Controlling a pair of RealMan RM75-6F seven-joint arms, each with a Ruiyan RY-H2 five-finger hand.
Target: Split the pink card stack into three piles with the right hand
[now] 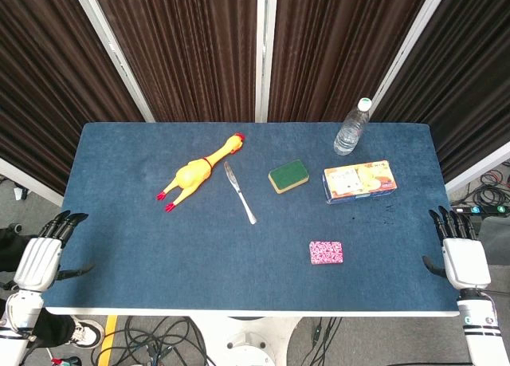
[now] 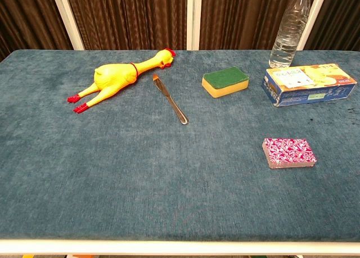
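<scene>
The robot's right hand (image 1: pixel 463 258) hangs off the right edge of the surface (image 1: pixel 159 278), holding nothing, its dark fingers (image 1: pixel 450 221) extended and slightly apart, pointing toward the far side. The left hand (image 1: pixel 40 258) waits the same way off the left edge, empty with fingers loosely spread; neither hand shows in the chest view. The pink card stack (image 1: pixel 326 252) is the landmark here: it lies flat on the blue cloth near the front edge, well to the inside of the right hand, as one squared, untouched block with a patterned pink top. Beyond the stack, toward the far side, lies a printed cardboard box (image 1: pixel 360 181), and past that stands a clear water bottle (image 1: pixel 352 127). Farther from the stack, up and to its left, sit a green and yellow sponge (image 1: pixel 288 175), then a table knife (image 1: pixel 240 192), then a yellow rubber chicken (image 1: pixel 199 172). The step in hand appears to be the first reach, since no pile is made yet. To do it well, the right hand would likely come in low over the stack, with thumb and fingers meeting the long edges, and lift only about the top third, keeping the rest square. The bare cloth to the stack's left and right gives room for two new piles, away from the box behind it.
</scene>
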